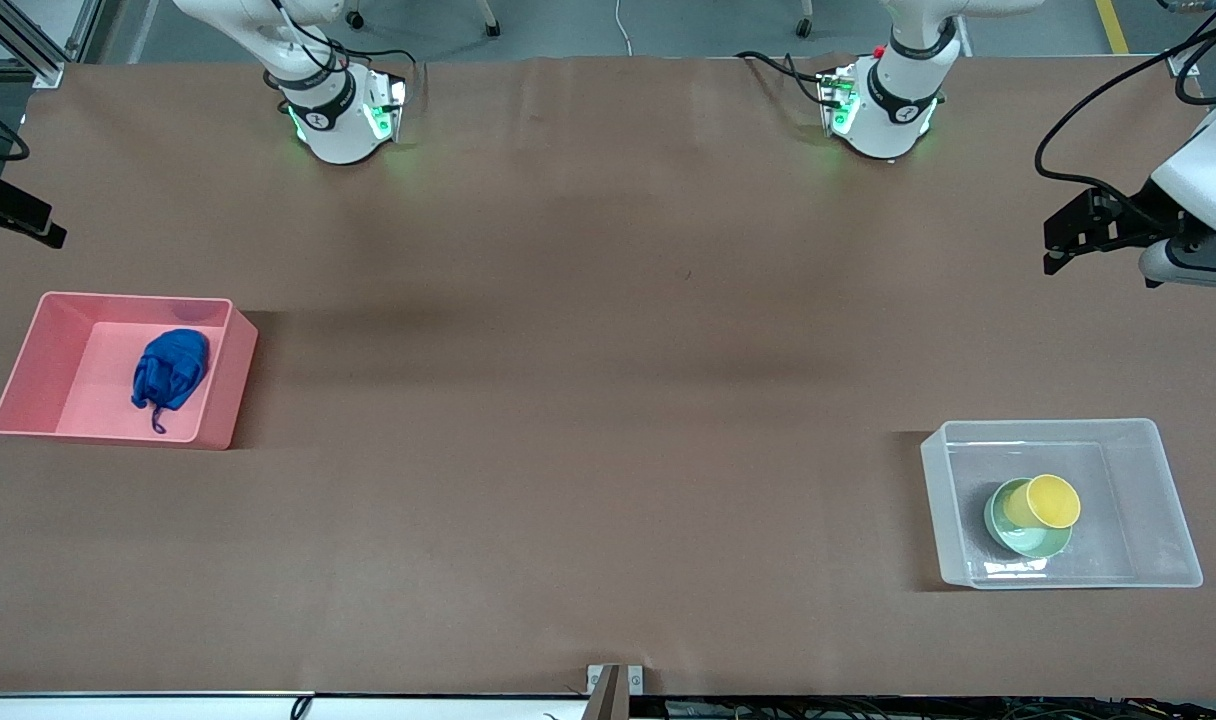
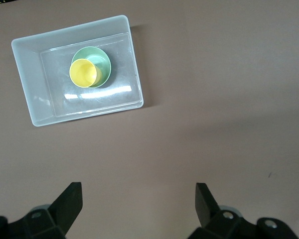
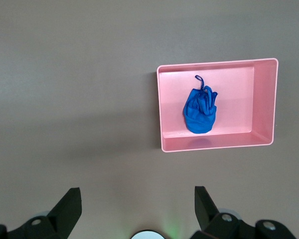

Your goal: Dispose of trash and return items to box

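The blue drawstring pouch lies in the pink bin (image 1: 43, 345) toward the right arm's end of the table; both also show in the right wrist view, the pouch (image 3: 200, 114) in the bin (image 3: 265, 104). The yellow cup (image 1: 1043, 502) rests tilted in the mint-green bowl (image 1: 1030, 542), inside the clear box (image 1: 1158, 500) toward the left arm's end; the left wrist view shows the cup (image 2: 84, 73), the bowl (image 2: 102, 62) and the box (image 2: 27, 74). My left gripper (image 2: 138, 191) is open, empty and high over bare table. My right gripper (image 3: 138, 196) is open, empty and high near its base.
The brown table cover is bare between the bin and the box. The two arm bases (image 1: 340, 110) (image 1: 883, 105) stand along the table edge farthest from the front camera. The left gripper (image 1: 1068, 235) hangs at the table's end, above the box's side.
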Tool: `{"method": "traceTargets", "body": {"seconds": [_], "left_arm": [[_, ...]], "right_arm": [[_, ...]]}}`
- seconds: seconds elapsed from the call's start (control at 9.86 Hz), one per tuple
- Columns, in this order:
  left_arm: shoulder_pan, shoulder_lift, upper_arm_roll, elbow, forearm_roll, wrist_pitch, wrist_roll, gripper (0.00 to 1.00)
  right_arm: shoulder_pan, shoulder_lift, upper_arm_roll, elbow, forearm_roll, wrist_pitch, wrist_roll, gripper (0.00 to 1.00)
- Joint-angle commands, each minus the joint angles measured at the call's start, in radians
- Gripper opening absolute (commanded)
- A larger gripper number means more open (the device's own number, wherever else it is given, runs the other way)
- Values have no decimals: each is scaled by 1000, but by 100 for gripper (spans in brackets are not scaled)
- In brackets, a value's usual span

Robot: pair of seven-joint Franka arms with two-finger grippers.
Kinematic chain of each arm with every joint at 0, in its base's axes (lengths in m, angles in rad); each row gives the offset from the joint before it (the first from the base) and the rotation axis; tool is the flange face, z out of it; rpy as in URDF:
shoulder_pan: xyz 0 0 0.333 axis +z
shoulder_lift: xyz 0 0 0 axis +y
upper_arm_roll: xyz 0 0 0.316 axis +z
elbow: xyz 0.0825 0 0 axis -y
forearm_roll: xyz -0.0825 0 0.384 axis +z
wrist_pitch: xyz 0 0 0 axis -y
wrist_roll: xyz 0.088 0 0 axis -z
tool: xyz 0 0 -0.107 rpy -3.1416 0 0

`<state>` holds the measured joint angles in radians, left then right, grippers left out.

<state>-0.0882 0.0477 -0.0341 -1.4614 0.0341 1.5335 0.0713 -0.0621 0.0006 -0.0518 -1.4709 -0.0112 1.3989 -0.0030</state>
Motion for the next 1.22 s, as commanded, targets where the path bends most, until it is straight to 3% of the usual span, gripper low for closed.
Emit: {"method": "traceTargets", "body": {"seconds": [0.0,0.41,1.12], "left_arm": [[-8,-6,7,-59,-16,8,-22,100],[-1,-123,-29,-201,-16,56,-85,100],[1,-95,-32,-175,-37,48,-90,100]], "right_arm": [[-8,-2,4,6,5,-6,-9,100],[-8,-2,4,4,5,-6,-9,100],[-8,-2,4,4,5,-6,-9,100]]}}
